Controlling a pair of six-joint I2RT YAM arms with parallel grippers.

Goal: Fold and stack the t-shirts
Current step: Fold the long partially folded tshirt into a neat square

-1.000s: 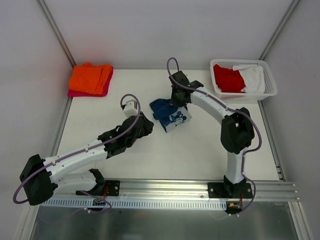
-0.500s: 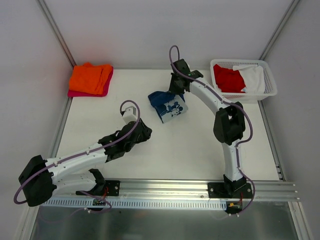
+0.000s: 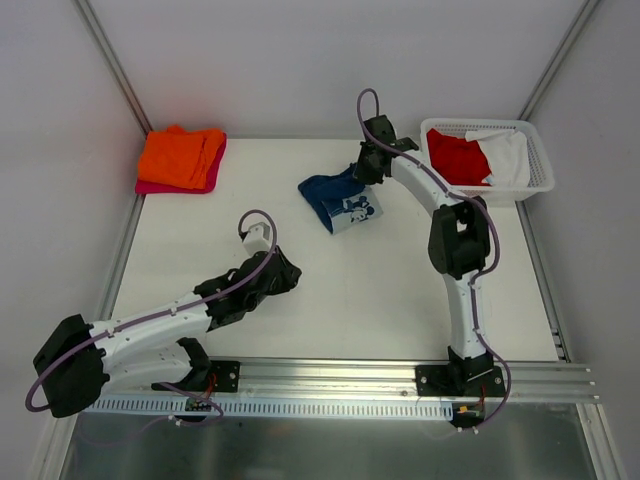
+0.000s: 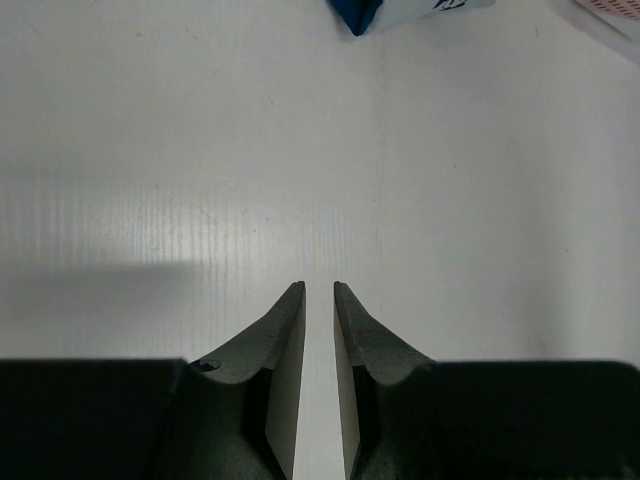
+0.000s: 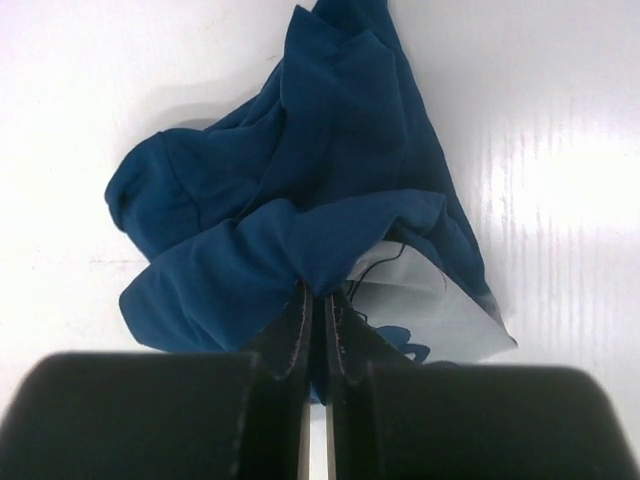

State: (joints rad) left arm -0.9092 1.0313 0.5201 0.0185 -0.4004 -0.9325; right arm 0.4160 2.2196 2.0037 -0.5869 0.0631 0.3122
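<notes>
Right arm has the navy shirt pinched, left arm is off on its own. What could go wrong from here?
1. The right end effector pinches just a fold of the bunched navy shirt; it may slip out or fold crooked.
2. The left end effector is empty and away from the shirt, so nothing pins it; the whole bundle may drag.
3. The right arm is near the basket and could bump it.

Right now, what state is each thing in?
navy shirt, crumpled on the table, one edge pinched
right fingers, shut on the navy shirt
left fingers, slightly open, empty
orange shirt, folded, on the pink shirt
pink shirt, underneath, mostly hidden
red shirt, unfolded in the basket
white shirt, unfolded in the basket
basket, upright, holding two shirts
</notes>
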